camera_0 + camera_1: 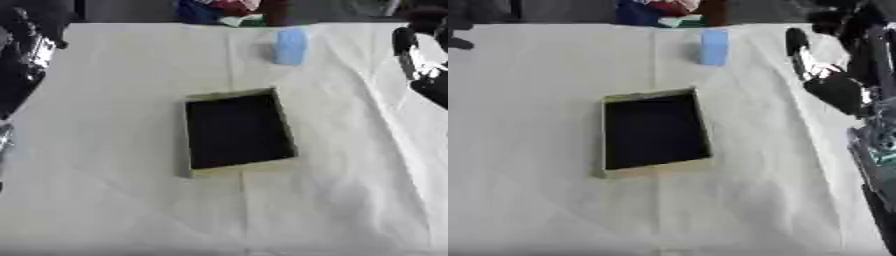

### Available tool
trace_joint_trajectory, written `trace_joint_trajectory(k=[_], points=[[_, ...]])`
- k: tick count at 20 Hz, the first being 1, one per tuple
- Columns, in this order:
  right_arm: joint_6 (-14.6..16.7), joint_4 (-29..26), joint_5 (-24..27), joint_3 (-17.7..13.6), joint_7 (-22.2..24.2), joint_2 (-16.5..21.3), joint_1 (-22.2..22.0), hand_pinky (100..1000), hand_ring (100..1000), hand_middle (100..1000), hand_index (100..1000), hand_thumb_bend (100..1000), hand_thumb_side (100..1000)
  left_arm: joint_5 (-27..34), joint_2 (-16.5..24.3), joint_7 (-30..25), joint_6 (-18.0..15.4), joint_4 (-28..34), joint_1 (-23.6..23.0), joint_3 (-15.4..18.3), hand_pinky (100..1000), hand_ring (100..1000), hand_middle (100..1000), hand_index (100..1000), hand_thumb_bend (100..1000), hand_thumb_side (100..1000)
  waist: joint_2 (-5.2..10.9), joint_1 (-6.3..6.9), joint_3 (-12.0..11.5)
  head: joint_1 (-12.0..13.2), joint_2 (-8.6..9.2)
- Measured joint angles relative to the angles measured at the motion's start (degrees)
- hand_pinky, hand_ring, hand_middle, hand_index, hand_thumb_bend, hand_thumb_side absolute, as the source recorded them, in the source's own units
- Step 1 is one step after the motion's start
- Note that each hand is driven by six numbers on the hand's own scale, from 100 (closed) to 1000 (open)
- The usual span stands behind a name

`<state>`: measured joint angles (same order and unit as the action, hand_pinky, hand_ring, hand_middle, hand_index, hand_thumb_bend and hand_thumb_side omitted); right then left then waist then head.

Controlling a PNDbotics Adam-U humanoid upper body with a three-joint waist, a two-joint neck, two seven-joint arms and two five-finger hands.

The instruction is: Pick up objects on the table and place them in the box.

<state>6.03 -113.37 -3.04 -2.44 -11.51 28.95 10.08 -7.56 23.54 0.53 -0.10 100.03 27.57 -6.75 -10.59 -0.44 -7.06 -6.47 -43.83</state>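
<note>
One blue block stands left of the right hand, apart.

This looks like a staged test bench in a lab or demonstration room rather than a home. A creased white cloth covers the whole table, its folds plainly showing, and little is laid out on it: a shallow rectangular box with pale sides and a black inside near the middle, and a light blue upright block toward the far edge. Beyond that edge lies a jumble of blue, red and green items, too blurred to identify, against a dark background. Black robot arm hardware with silver parts stands at the side.
</note>
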Motion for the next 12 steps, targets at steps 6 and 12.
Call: trace_joint_trajectory(k=[6,12], points=[[0.0,0.0,0.0,0.0,0.1,0.0,0.0,762,746,764,889,324,379,0.0,-0.4,0.2,0.0,0.0,0.0,0.0,691,790,823,882,292,801,0.0,-0.04,0.0,0.0,0.0],[0.1,0.0,0.0,0.0,0.3,0.0,0.0,764,750,768,893,325,377,0.0,-0.4,0.3,-0.1,0.0,0.0,0.0,691,790,823,881,294,800,0.04,-0.38,0.0,-0.1,0.0]])
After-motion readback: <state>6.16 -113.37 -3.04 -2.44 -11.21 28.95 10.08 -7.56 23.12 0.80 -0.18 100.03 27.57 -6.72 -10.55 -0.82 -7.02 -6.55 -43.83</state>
